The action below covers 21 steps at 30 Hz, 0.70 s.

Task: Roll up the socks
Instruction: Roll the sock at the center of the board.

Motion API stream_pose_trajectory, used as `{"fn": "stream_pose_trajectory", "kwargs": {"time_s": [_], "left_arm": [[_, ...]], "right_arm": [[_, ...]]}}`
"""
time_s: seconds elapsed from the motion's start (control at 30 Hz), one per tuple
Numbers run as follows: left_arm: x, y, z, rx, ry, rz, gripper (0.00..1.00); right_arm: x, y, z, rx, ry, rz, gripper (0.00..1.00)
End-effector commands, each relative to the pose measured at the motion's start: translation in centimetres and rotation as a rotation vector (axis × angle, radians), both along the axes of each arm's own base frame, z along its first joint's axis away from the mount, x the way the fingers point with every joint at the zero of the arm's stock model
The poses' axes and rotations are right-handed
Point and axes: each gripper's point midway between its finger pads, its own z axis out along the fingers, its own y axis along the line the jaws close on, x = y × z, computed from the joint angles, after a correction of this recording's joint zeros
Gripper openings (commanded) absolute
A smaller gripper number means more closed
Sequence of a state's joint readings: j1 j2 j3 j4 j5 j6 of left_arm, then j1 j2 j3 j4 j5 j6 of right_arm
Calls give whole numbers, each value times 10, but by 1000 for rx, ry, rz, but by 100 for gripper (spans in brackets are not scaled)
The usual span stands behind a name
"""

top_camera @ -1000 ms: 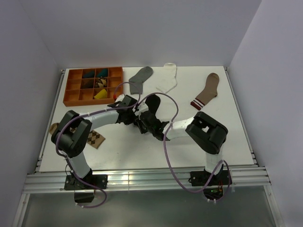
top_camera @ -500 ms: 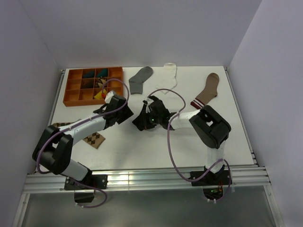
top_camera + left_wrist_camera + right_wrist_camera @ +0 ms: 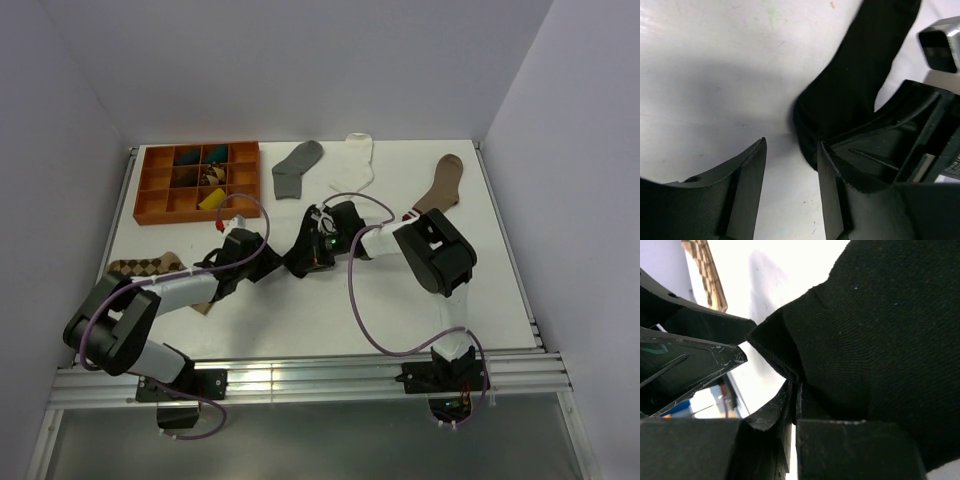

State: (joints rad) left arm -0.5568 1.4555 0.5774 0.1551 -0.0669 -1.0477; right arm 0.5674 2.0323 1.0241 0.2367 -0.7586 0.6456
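Three plain socks in view: black sock (image 3: 298, 262) mid-table, bunched between the two grippers, grey sock (image 3: 298, 167) flat at the far edge just right of the orange tray (image 3: 165, 216), white sock (image 3: 357, 165) flat just right of the grey one, the two close but whether they touch is unclear. Right gripper (image 3: 312, 250) reaches in from the right and its claw is pinched tight on a folded edge of the black sock; in the right wrist view the fingers (image 3: 765, 415) meet with the fabric fold caught between them and the rest of the sock (image 3: 880, 340) spreads up and right. Left gripper (image 3: 272, 262) comes in low from the near left, claw about half wide and holding nothing; in the left wrist view bare table (image 3: 715, 75) shows between the two fingers (image 3: 747, 185), and the rounded end of the black sock (image 3: 855, 90) lies right at the tip of the right-hand finger, contact hard to judge. Both grippers sit just beside each other at the sock. Diamond-patterned sock (image 3: 150, 268) lies at the near left, partly under the left arm, also seen top left in the right wrist view (image 3: 702, 270). Brown sock (image 3: 438, 190) with striped cuff lies flat far right, well apart from the grippers. Tray sits far left, a few compartments hold coloured items too small to tell
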Motion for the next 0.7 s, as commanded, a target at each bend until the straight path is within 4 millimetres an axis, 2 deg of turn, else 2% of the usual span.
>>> {"fn": "stream_pose_trajectory", "kwargs": {"time_s": [0.0, 0.27, 0.5, 0.67], "left_arm": [[12, -16, 27, -94, -136, -41, 49], [12, -15, 9, -84, -126, -43, 41], [1, -5, 24, -112, -196, -33, 42], [-9, -4, 22, -131, -210, -56, 38]], "right_arm": [[-12, -1, -7, 0, 111, 20, 0], [-9, 0, -7, 17, 138, 9, 0], [-6, -1, -7, 28, 158, -7, 0], [-6, -1, -9, 26, 162, -8, 0]]}}
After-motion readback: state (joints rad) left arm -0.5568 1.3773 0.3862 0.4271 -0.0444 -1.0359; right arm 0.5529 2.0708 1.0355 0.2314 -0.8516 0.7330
